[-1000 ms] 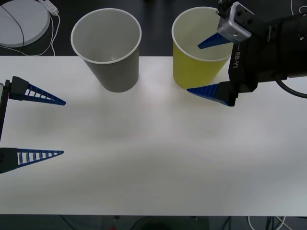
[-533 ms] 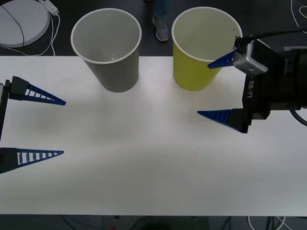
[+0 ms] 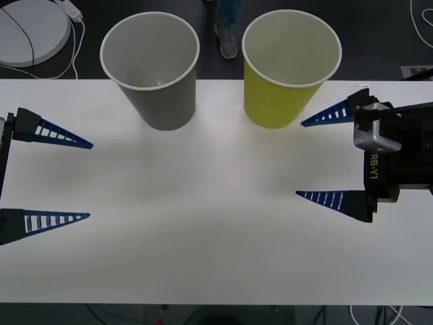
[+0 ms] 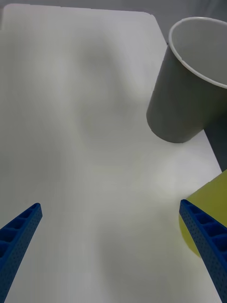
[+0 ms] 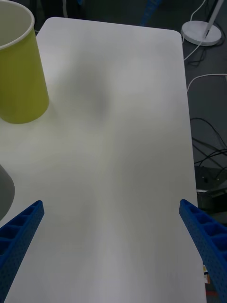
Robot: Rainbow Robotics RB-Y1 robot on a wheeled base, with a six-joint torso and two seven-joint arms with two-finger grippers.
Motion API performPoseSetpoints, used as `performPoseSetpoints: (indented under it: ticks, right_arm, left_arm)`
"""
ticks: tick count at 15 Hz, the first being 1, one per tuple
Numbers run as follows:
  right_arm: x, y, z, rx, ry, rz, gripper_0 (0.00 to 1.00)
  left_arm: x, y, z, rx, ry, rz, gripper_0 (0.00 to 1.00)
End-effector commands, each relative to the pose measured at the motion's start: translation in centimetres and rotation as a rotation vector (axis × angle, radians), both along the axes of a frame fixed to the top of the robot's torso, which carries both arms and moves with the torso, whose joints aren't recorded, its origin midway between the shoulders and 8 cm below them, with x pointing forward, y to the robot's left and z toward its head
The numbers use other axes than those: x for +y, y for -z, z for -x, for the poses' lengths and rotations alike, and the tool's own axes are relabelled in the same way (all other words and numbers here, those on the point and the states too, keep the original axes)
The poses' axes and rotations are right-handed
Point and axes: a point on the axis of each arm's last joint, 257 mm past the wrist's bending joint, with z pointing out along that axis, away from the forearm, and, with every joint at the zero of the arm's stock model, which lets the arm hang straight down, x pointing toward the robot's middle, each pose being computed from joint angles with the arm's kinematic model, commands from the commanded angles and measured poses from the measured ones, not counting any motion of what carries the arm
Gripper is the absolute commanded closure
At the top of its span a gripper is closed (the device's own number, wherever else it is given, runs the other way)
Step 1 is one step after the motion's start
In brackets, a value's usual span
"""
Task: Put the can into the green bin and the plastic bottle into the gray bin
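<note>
Two obstacles at the table's (image 3: pixel 203 223) far edge: gray bin (image 3: pixel 154 81), green bin (image 3: pixel 284 74), narrow gap between

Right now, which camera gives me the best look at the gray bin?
The front view: the gray bin stands whole there, rim and pale inside visible, beside the green bin. The right wrist view catches most of its wall and part of its rim; the left wrist view catches just a sliver at the edge.
</note>
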Motion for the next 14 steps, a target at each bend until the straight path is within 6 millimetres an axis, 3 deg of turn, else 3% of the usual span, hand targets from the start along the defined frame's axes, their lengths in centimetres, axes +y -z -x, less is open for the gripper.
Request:
performPoseSetpoints:
  ticks: [1,14]
  right_arm:
    - [-0.7,0.6,0.5,-0.019,-0.022,0.012,0.00]
    - [-4.5,3.3,0.2,0.069,-0.017,0.022,0.00]
  left_arm:
    - [0.0,0.0,0.0,0.000,0.000,0.000,0.00]
    - [0.0,0.0,0.0,0.000,0.000,0.000,0.00]
